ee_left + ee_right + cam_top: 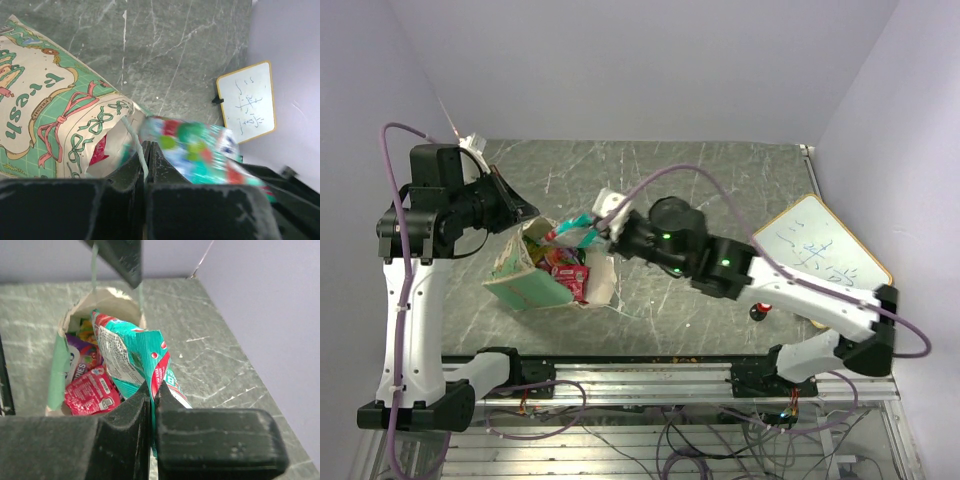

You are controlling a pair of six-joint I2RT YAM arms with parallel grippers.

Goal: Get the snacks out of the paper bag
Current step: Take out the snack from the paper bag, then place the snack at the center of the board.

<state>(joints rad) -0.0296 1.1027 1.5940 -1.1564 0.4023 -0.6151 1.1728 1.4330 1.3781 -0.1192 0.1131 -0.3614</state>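
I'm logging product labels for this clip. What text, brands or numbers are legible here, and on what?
"Fresh" (likely; green letters, seen sideways): on the bag.
"...IES" (partial word, the rest hidden): on the purple packet.
Too small to read: fine print on the green packet.
Too blurred to read: label on the red packet.
Illegible: handwritten marks on the whiteboard.
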